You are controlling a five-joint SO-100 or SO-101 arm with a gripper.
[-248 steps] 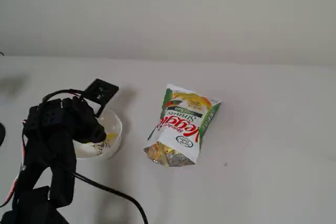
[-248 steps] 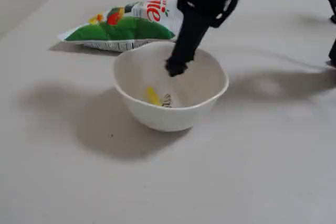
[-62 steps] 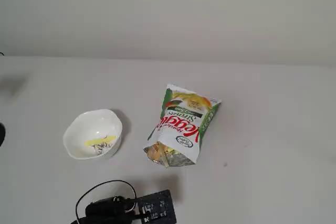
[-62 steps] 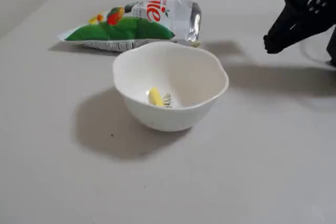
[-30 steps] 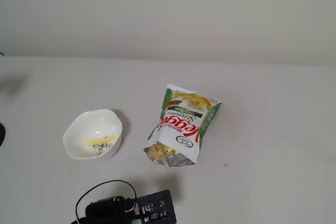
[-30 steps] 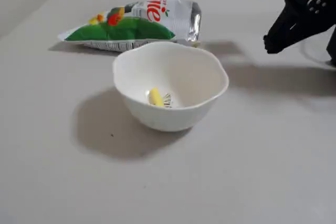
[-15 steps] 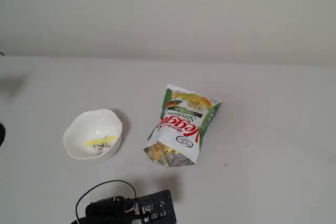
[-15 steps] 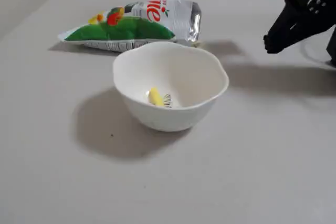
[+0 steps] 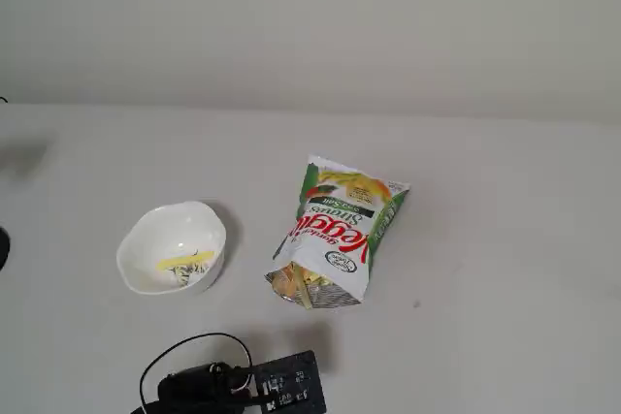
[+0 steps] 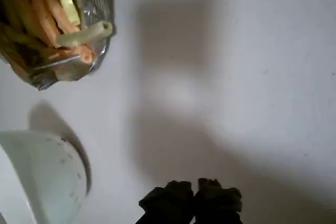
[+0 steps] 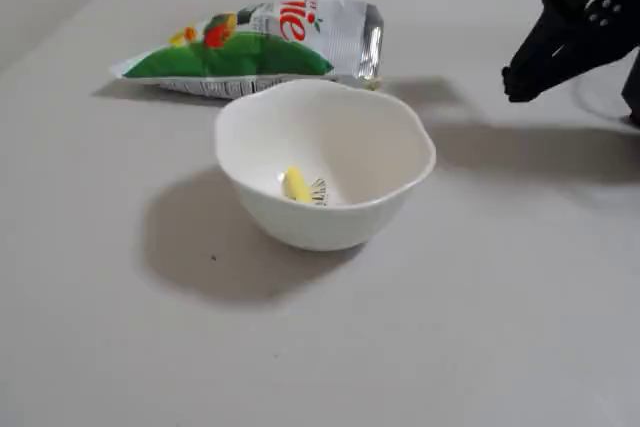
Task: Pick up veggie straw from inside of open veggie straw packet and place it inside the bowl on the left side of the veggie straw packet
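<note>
Pale yellow veggie straw point(image 9: 184, 262) lying inside the white bowl point(image 9: 146, 239) toward the table's point(image 9: 485, 239) near edge, veggie straw packet point(image 9: 342, 225) beside it, mouth open, black gripper point(image 10: 191, 201) empty, jaws closed, by the near edge.

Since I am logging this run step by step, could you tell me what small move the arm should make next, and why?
Probably none beyond holding clear or returning to rest: the veggie straw already lies in the bowl, and the gripper looks shut and empty, well away from the veggie straw packet. For another straw, it should open and move toward the packet's open end.
</note>
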